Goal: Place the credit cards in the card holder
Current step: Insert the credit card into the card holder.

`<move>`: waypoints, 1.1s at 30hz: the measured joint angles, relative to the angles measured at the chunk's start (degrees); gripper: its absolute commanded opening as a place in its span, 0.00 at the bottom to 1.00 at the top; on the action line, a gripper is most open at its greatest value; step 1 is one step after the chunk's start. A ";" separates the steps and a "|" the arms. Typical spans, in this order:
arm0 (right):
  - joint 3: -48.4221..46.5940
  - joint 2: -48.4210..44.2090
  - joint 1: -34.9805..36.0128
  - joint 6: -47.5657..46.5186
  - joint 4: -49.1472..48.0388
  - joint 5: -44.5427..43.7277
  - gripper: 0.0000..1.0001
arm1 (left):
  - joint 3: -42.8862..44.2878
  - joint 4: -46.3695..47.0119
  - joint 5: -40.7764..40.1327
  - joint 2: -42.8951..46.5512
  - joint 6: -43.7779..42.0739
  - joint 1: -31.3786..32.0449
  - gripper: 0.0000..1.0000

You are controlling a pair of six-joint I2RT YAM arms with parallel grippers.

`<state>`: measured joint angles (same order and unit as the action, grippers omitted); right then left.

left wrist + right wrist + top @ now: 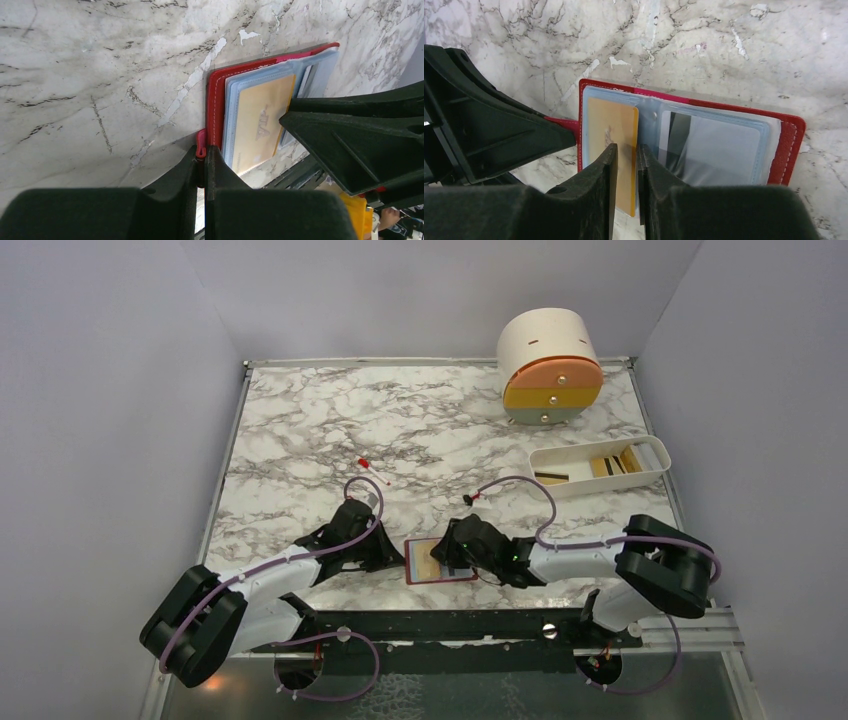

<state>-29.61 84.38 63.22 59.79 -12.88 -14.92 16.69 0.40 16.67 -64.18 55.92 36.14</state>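
From above, the red card holder (440, 578) lies opened flat on the marble tabletop (300, 420), close to the near edge and between the two arms. The left claw (390, 552) sits at its left side and the right claw (452, 552) over its middle. More credit cards (612, 464) wait in the white tray (600, 484) well off to the right, in front of the round drawer unit (550, 365).

In the left wrist view, the left claw (201, 152) is closed tight on the holder's small red tab (201, 140), pinning the card holder (216, 100) in place. A tan card (260, 125) rests in the clear sleeves and lies within the holder's near edge.

In the right wrist view, the right claw (627, 150) has its jaws a slim gap apart, wider than a card is thick, straddling the right edge of the tan card (609, 125). It seems to grip nothing; whether the tips touch the card I cannot tell. A dark-striped card (676, 137) sits in the neighbouring sleeve.

The step in hand looks like seating the tan card in its pocket. The next move probably calls for a gentle push along the sleeve while the left claw holds the holder down, and then a trip to the tray.
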 measured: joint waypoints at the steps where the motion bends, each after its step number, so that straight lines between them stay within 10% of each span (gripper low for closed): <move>1: -0.46 0.52 0.22 0.13 0.20 0.22 0.18 | 0.02 -0.02 0.00 0.00 -0.11 0.00 0.00; 10: -5.18 3.04 1.22 2.99 6.43 0.11 0.36 | 0.66 -1.55 -0.13 0.02 -0.61 0.00 0.00; 19: -8.15 -3.02 1.60 0.92 15.63 -0.66 0.26 | 5.49 -7.13 -3.04 0.39 -4.17 0.00 0.01; 25: -9.25 -1.46 1.62 -0.50 15.89 1.18 0.19 | 8.17 -9.79 -4.48 0.55 -5.46 0.00 0.37; 33: -12.63 3.56 1.62 -0.79 16.81 1.73 0.19 | 9.20 -12.24 -4.55 4.79 -5.16 0.00 0.53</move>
<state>-42.24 87.94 64.84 59.00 3.92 -13.19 25.89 -11.84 12.12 -59.40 50.76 36.14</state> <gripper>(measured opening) 0.196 0.496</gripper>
